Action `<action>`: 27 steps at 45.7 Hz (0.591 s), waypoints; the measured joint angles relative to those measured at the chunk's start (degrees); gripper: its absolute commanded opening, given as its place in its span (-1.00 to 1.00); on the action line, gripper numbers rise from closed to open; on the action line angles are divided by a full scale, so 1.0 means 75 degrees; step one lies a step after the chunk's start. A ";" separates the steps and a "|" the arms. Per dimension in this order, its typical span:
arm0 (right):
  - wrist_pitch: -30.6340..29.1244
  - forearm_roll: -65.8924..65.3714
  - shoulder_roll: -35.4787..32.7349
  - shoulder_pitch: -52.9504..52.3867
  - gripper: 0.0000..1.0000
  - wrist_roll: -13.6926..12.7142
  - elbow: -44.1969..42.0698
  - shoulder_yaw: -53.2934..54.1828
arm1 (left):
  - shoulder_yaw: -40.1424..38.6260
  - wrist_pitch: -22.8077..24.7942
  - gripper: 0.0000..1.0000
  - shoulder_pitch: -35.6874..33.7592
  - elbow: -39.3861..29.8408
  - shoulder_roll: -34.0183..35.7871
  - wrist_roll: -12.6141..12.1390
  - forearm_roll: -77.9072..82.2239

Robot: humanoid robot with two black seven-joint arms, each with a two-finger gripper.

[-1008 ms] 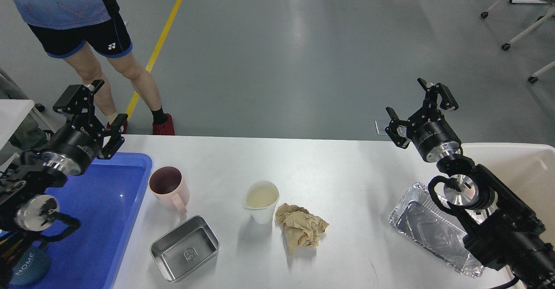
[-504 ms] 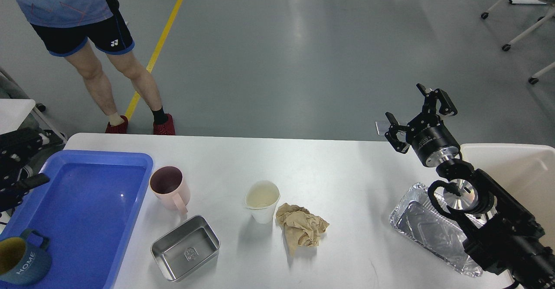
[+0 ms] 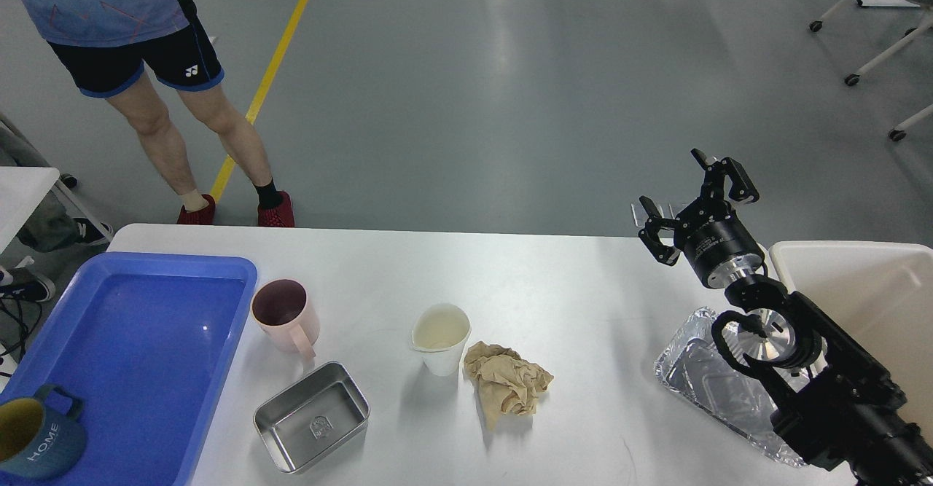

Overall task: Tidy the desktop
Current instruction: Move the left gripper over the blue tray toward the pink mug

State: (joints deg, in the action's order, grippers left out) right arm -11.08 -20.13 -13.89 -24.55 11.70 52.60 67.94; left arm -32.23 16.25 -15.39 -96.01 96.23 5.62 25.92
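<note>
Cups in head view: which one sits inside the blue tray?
The dark blue mug marked HOME; the pink mug and white paper cup stand on the desktop.

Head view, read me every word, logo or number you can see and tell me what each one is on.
"HOME": on the dark blue mug in the blue tray.
White logo on the person's black shorts: too small to read as letters.
Embossed mark in the steel tin: unreadable.
White print on the right gripper's wrist: too small to read.

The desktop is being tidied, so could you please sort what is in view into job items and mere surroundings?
Job: desktop, pink mug, paper cup, crumpled paper, steel tray, foil tray, blue tray, beige bin.
Surroundings: bystander, chair legs.
</note>
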 measured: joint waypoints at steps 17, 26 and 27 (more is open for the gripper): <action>0.0016 0.0012 -0.0035 0.0332 1.00 0.0000 0.0127 0.0015 | 0.0002 -0.0110 0.92 -0.0535 0.1240 -0.2679 -0.1325 0.1452; 0.0064 0.0012 -0.0044 0.0407 1.00 0.0000 0.0302 0.0013 | 0.0077 -0.0112 0.91 -0.1038 0.1653 -0.3681 -0.1466 0.1794; 0.0066 0.0012 -0.0048 0.0413 1.00 0.0000 0.0312 0.0012 | 0.0108 -0.0112 0.90 -0.1103 0.1689 -0.3794 -0.1480 0.1857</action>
State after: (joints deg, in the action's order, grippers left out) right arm -10.58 -20.03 -14.25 -21.45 11.69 54.94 68.03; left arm -31.42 15.42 -23.66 -83.34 67.78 -5.48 39.85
